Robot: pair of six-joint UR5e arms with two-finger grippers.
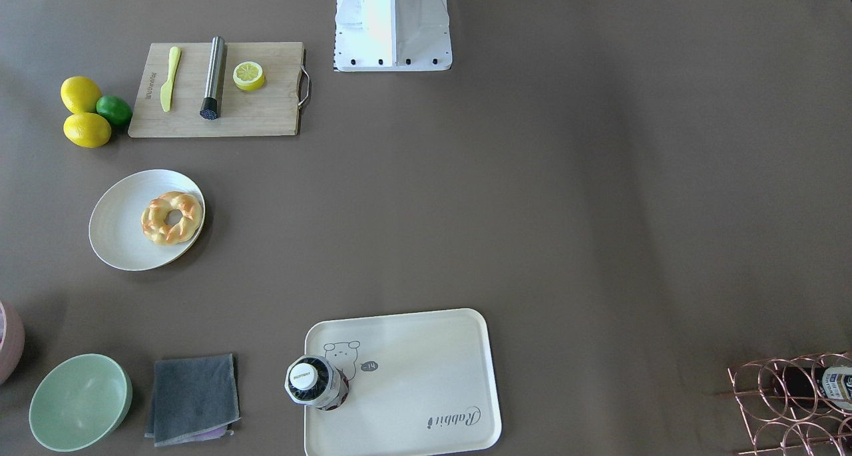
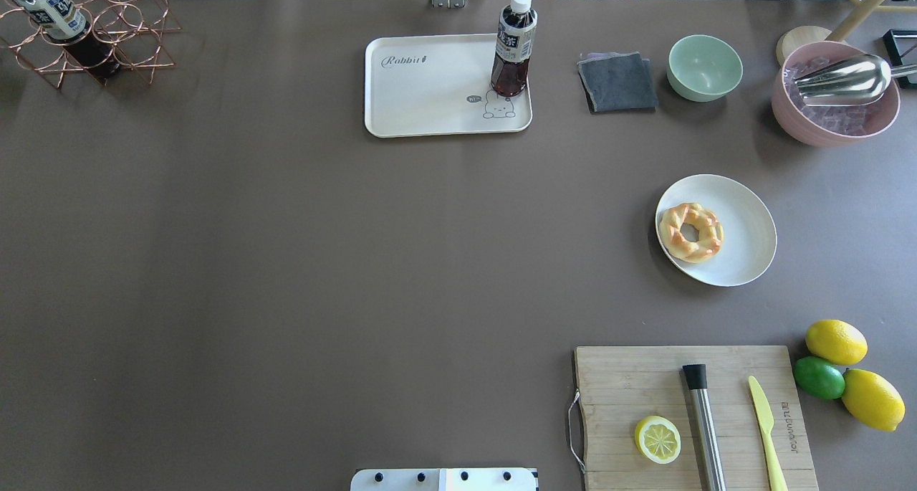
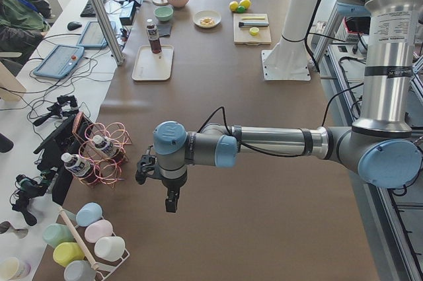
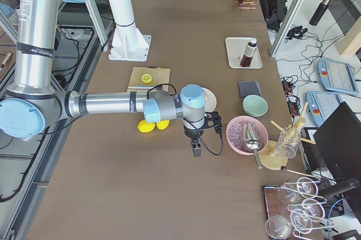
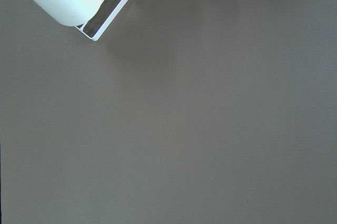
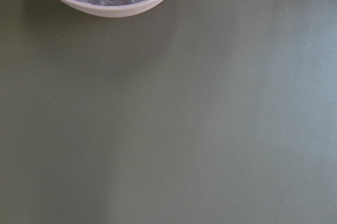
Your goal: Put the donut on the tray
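The donut (image 1: 172, 218) lies on the round off-white plate (image 1: 116, 233); it also shows in the overhead view (image 2: 690, 232). The cream tray (image 1: 426, 369) lies apart from it at the table's far edge (image 2: 430, 89), with a dark drink bottle (image 2: 513, 46) upright on its bear corner. My left gripper (image 3: 171, 205) shows only in the exterior left view, pointing down near the copper rack. My right gripper (image 4: 196, 151) shows only in the exterior right view, pointing down beside the pink bowl. I cannot tell whether either is open or shut.
A wooden cutting board (image 2: 645, 376) carries a lemon half (image 2: 658, 439), a metal rod and a yellow knife. Two lemons and a lime (image 2: 819, 377) lie beside it. A grey cloth (image 2: 617, 82), green bowl (image 2: 705, 67), pink ice bowl (image 2: 834, 93) and copper rack (image 2: 86, 36) line the far edge.
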